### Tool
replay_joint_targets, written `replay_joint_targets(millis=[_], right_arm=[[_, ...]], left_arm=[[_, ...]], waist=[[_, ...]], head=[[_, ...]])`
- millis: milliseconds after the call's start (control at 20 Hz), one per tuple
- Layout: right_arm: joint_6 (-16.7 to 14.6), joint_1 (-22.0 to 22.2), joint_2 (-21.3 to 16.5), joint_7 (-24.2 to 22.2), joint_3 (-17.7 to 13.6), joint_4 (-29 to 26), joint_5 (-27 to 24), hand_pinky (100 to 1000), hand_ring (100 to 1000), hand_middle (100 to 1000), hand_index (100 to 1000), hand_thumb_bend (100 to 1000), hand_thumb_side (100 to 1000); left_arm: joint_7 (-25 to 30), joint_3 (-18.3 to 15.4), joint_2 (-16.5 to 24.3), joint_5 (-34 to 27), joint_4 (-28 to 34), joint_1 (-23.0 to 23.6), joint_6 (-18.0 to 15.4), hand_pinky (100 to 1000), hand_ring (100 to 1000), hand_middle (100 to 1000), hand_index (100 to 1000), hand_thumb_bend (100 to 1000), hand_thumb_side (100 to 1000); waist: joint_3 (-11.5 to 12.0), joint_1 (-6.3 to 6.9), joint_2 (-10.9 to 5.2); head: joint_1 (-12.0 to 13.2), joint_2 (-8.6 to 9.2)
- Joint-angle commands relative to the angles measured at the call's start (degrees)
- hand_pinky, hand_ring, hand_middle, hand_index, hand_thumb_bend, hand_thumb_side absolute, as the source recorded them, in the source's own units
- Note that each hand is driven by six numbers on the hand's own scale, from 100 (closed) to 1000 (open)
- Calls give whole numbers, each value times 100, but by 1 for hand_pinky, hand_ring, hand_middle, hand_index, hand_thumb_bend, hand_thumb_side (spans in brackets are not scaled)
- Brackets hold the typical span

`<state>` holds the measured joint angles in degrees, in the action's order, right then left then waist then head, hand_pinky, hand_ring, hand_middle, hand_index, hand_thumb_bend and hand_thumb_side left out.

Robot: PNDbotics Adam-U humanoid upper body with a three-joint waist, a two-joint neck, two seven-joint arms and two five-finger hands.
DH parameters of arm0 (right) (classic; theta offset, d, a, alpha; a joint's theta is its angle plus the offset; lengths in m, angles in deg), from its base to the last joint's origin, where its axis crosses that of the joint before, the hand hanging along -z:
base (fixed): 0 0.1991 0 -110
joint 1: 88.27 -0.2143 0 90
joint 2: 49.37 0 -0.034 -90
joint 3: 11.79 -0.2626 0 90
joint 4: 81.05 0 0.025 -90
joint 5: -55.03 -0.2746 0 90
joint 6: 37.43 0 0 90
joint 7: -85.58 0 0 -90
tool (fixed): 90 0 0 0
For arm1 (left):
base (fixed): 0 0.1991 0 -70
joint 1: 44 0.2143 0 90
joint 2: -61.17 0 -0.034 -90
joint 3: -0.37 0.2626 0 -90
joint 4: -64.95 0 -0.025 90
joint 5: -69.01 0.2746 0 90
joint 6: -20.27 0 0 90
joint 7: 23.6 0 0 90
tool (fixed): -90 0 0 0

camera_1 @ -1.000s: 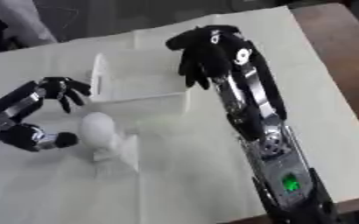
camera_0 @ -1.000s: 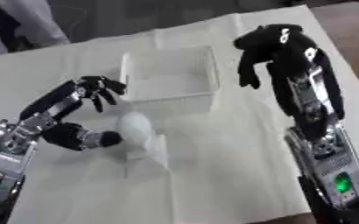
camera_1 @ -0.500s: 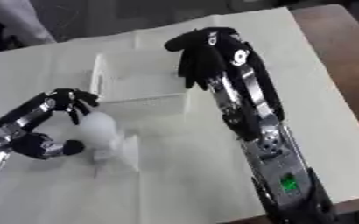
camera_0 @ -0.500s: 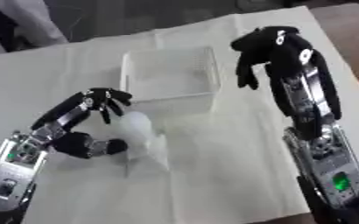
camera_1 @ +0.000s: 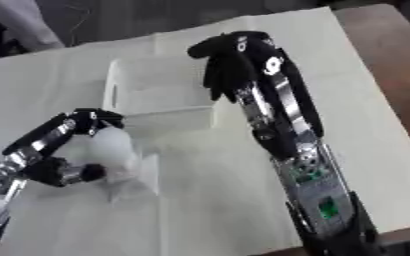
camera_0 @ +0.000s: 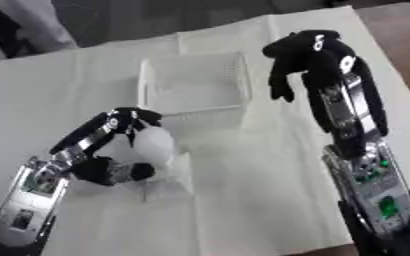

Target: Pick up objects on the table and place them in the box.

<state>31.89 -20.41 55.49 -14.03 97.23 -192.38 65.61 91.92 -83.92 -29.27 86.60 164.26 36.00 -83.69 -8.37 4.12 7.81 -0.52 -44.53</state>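
A rounded white object (camera_0: pixel 153 146) with a flat white part (camera_0: pixel 169 181) under it lies on the white-covered table, just in front of the box. My left hand (camera_0: pixel 121 150) is at its left side, fingers curled across its top and thumb at its near side. The white box (camera_0: pixel 194 82) stands behind it, and I see nothing inside. My right hand (camera_0: pixel 306 55) hangs above the table to the right of the box, fingers curled downward and holding nothing.
A white cloth (camera_0: pixel 243 200) covers the table. The bare brown tabletop (camera_0: pixel 405 45) shows along the right edge. A person in white (camera_0: pixel 25 25) stands at the far left.
My left hand has come down slightly and closer to the white object. The right hand has barely moved.
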Motion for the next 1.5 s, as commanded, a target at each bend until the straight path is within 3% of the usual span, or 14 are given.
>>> replay_joint_targets(millis=[50, 500, 750, 1100, 1300, 1500], right_arm=[[-1, -26, 24, 25, -15, -55, 16, 100, 293, 383, 691, 100, 900], [-4, -9, 29, 19, -16, -40, 20, 100, 293, 379, 687, 100, 900], [-4, -5, 32, 8, -18, -37, 20, 100, 292, 375, 683, 100, 900], [20, 4, 33, -17, -14, -28, 34, 100, 290, 370, 679, 100, 898], [29, 6, 34, -24, -17, -28, 44, 100, 289, 368, 677, 100, 897], [34, -2, 41, -26, -19, -32, 47, 100, 287, 365, 675, 100, 897]], left_arm=[[63, 18, -16, -42, 95, 13, -11, 473, 657, 704, 869, 779, 723], [619, 188, -250, -183, -147, 152, -151, 535, 713, 745, 917, 952, 603], [1129, 248, -390, -353, -435, 209, -369, 555, 729, 760, 932, 969, 608], [1422, 261, -517, -452, -700, 226, -484, 560, 733, 763, 939, 974, 636], [1160, 245, -651, -529, -794, 215, -480, 581, 758, 784, 988, 1000, 678], [372, 287, -740, -537, -894, 192, -378, 510, 699, 734, 972, 987, 663]], waist=[[9, 6, -77], [10, 27, -90], [5, 41, -85], [4, 59, -76], [-1, 64, -70], [-18, 57, -67]], head=[[-36, 41], [-63, 41], [-71, 41], [-77, 41], [-76, 41], [-70, 41]])
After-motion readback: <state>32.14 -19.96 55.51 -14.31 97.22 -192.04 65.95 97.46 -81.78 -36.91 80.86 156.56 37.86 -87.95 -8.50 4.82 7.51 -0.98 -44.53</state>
